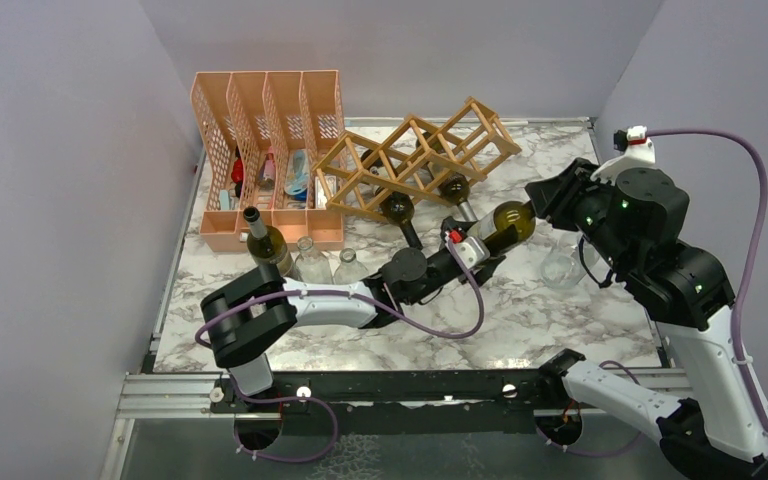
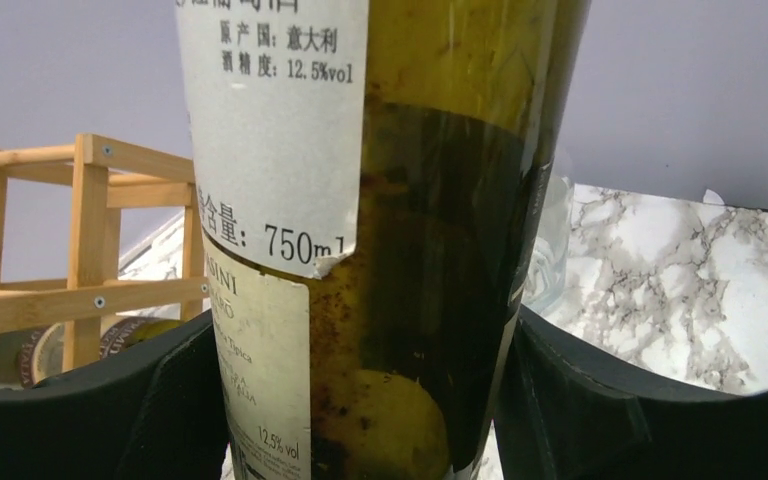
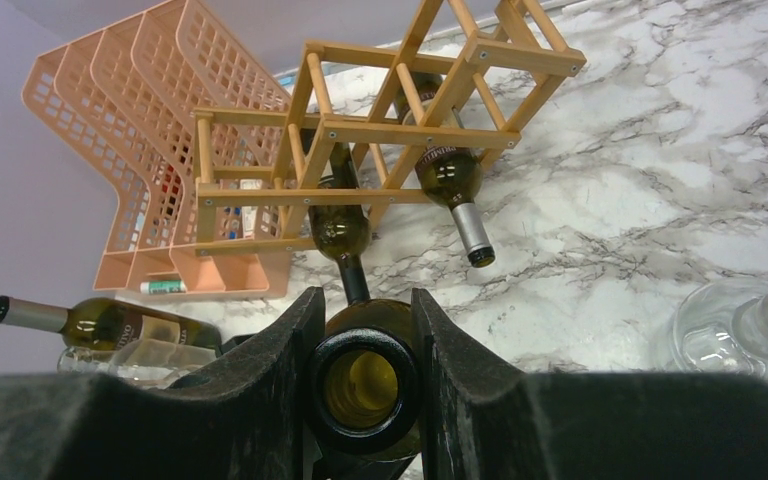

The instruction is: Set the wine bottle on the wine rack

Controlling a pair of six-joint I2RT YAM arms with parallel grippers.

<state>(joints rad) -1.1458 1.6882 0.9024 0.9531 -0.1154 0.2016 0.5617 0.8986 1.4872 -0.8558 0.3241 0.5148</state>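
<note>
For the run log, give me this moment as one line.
wine bottle: not yet in wine rack | right pincer: shut on neck | left pincer: shut on body

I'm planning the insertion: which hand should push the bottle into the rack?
Probably right. The right hand grips the bottle by its neck, facing the rack; the left hand wraps the body and would likely hit it first.
</note>
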